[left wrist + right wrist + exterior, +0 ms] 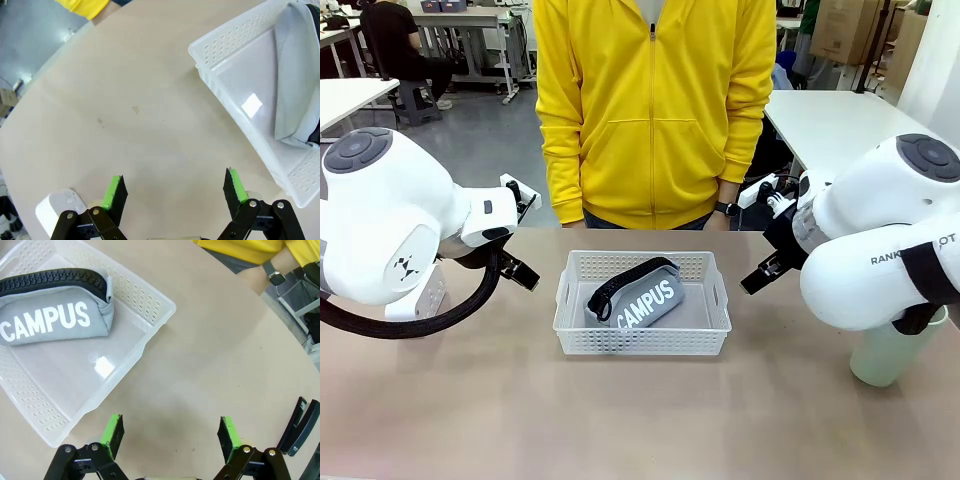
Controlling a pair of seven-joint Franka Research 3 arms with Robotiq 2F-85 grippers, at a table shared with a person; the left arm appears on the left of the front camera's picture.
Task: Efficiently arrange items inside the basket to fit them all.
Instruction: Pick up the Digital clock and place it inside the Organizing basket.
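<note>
The pale table point(640, 420) takes up most of what I can see, with a person in a yellow hoodie point(655, 110) standing at its far edge, arms down. The two white arms sit either side of the middle. The left gripper point(174, 176) hovers over bare tabletop with its jaws spread wide and nothing between the green pads. The right gripper point(171, 418) is the same, gaping and empty above the table just beside the basket's corner.

The basket point(642, 343) sits at the centre. It looks light and thin-walled, so I'd guess it skids if nudged.

Inside it the grey CAMPUS pouch point(645, 298) lies slantwise, its black strap along the upper edge. It looks soft and slumpy. I'd pinch it across the padded middle, or hook the strap.

The pale green cup point(885, 355) stands outside the basket, behind the right arm. It seems rigid, smooth and easy to tip, so I'd take it by the wall near the rim.

The black stapler point(300, 426) rests near the right gripper. It is probably dense and stiff, best gripped across the body.

What looks like the small white box point(56, 210) lies beside the left gripper.
</note>
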